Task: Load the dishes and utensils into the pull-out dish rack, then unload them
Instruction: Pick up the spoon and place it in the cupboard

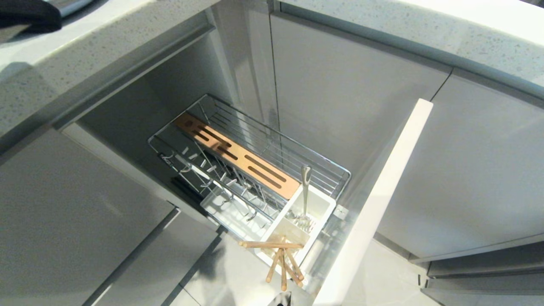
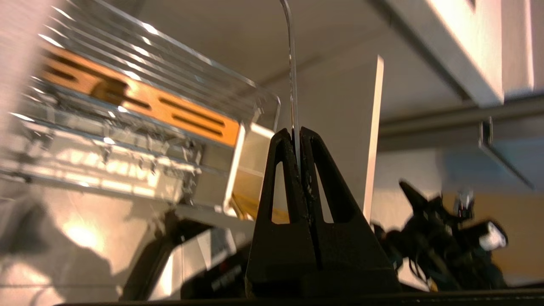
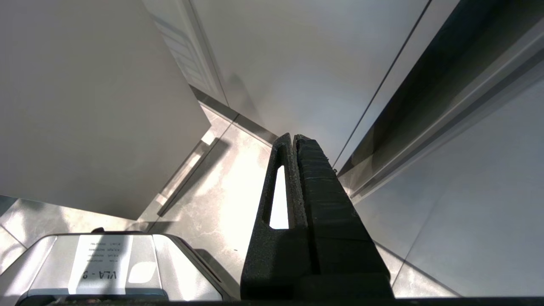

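The pull-out dish rack (image 1: 297, 149) stands drawn out of the cabinet, with its wooden strip (image 1: 238, 159) and white caddy (image 1: 319, 209). Wooden chopsticks (image 1: 282, 260) lean out of the caddy's near end, and a silver utensil (image 1: 305, 189) stands upright in it. In the left wrist view my left gripper (image 2: 296, 129) is shut on a thin silver utensil (image 2: 292, 72), seen edge-on. A shiny tip (image 1: 283, 298) shows at the head view's bottom edge. My right gripper (image 3: 294, 137) hangs parked and shut, holding nothing. The dishes are out of view.
The rack's pale front panel (image 1: 382, 191) juts out on the right of the basket. Grey cabinet doors (image 1: 348, 97) surround it under a speckled countertop (image 1: 63, 63). My black left gripper is over the counter at the far left.
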Motion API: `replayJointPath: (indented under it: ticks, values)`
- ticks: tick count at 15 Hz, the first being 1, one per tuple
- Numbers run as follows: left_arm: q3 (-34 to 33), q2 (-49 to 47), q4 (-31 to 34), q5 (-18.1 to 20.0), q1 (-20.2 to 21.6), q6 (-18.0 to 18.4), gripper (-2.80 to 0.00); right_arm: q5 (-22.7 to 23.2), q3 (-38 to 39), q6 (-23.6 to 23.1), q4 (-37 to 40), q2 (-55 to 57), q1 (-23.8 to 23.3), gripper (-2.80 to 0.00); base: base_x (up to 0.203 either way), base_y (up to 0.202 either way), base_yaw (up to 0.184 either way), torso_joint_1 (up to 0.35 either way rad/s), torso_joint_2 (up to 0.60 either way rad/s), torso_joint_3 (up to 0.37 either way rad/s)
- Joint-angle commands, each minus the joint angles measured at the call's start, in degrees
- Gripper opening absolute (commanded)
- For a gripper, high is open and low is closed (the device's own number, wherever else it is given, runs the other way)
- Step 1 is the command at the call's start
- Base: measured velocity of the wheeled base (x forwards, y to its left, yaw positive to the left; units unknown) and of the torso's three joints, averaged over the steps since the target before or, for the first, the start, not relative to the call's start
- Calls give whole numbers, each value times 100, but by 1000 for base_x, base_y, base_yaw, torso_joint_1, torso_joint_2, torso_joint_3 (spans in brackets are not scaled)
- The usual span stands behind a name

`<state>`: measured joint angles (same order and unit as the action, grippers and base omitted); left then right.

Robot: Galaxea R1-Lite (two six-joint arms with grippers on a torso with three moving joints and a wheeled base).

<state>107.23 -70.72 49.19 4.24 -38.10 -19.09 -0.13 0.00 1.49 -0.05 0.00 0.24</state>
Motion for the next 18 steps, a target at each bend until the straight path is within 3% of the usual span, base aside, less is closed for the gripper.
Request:
replayJointPath:
  ticks: [1,5,9,14,18]
  values:
    - [-205,-107,50,6,-324,-1,-280,-1,9,1,1,0,2,-280,0,0,0,0,0,0]
    - [-582,-379,50,-123,-1082,26,-280,-4,9,1,-4,0,2,-280,0,0,0,0,0,0]
    - [-1090,-715,56,-691,-1767,-33,-280,1,8,1,1,0,2,-280,0,0,0,0,0,0]
    - [-1088,-1296,548,-1087,-1841,-320,-280,-2,3,1,-4,0,2,-280,0,0,0,0,0,0]
    - [-354,-2158,1430,-1113,-2012,-932,-280,3,9,1,-2,0,2,-280,0,0,0,0,0,0]
